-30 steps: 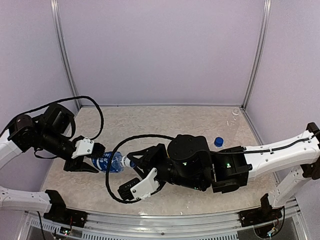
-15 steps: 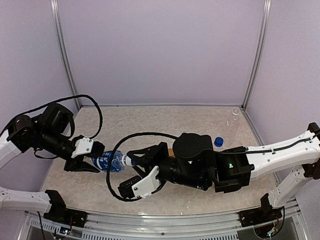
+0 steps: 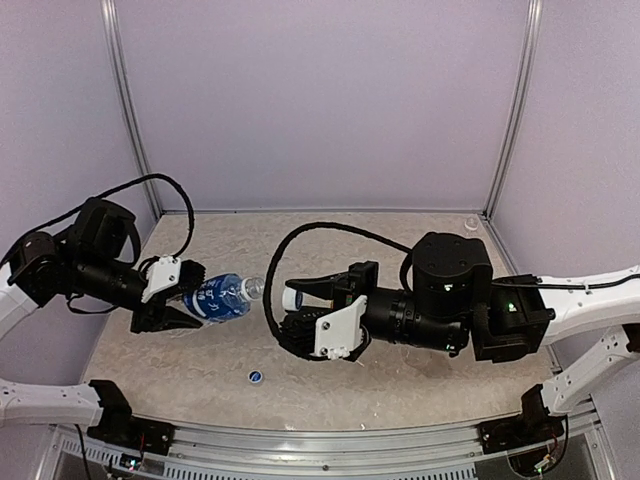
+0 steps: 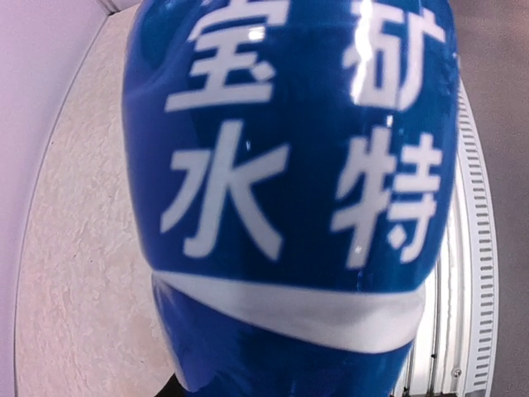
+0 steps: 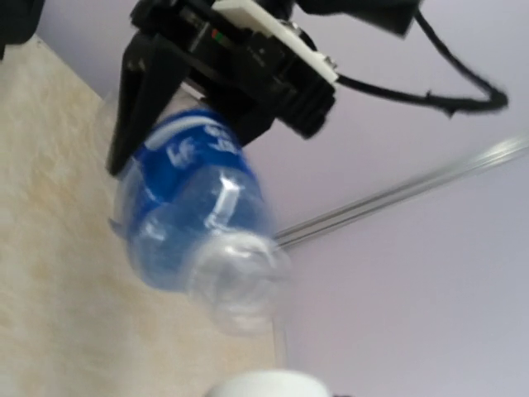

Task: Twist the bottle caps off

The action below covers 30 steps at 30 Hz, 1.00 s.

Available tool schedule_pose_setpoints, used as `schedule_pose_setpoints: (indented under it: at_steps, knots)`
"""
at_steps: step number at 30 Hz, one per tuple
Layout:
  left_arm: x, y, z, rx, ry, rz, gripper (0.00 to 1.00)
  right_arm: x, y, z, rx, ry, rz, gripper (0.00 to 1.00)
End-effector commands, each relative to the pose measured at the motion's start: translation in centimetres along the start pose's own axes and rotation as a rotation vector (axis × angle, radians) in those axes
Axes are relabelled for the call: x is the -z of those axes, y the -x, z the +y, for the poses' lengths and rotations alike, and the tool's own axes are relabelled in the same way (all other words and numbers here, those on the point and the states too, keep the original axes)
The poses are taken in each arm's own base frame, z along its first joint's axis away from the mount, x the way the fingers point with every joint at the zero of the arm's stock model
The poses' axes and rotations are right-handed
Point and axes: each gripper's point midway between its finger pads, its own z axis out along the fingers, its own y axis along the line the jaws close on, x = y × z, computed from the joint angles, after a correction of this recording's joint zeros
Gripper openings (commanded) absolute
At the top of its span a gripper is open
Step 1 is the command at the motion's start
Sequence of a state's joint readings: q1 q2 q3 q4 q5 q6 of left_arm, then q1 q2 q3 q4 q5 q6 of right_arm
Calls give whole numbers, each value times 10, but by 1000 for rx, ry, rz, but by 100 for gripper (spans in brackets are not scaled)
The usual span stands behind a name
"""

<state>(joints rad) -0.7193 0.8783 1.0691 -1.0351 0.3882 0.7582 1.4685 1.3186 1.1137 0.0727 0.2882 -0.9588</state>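
Note:
My left gripper (image 3: 190, 305) is shut on a clear bottle with a blue label (image 3: 218, 298) and holds it tilted above the table. Its neck (image 3: 255, 288) points right and has no cap on it. In the left wrist view the label (image 4: 289, 165) fills the frame. The right wrist view shows the open neck (image 5: 240, 281) pointing at the camera. A blue cap with a white mark (image 3: 256, 377) lies on the table below. My right gripper (image 3: 298, 320) holds a white cap, a short way right of the neck.
A clear bottle (image 3: 470, 222) stands in the far right corner by the wall post. My right arm (image 3: 450, 310) stretches across the middle right of the table and hides what lies under it. The metal rail (image 3: 330, 440) runs along the near edge.
My right gripper has drawn back to the right, off the bottle's neck. The cap is off the bottle and is in my right gripper. The left gripper has lifted the bottle slightly.

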Motion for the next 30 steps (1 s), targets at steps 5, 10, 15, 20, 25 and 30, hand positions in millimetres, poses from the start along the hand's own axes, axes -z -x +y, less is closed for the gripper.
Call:
schedule_pose_setpoints:
  at_steps: [5, 10, 15, 20, 25, 30]
  knots:
    - [58, 8, 121, 468, 560, -234, 38, -42, -31, 48, -515, 259, 287, 0]
    - [105, -9, 138, 635, 744, -336, 38, -64, -61, 129, -581, 494, 551, 0]
    - [108, -10, 127, 652, 723, -362, 39, -73, -94, 193, -533, 675, 785, 0]
    - [105, -12, 122, 643, 711, -363, 39, -80, -119, 224, -531, 733, 871, 0]
    - [101, -11, 117, 630, 683, -370, 40, -88, -150, 245, -540, 751, 947, 0]
    - [99, -6, 114, 614, 657, -380, 39, -93, -173, 262, -554, 777, 1003, 0]
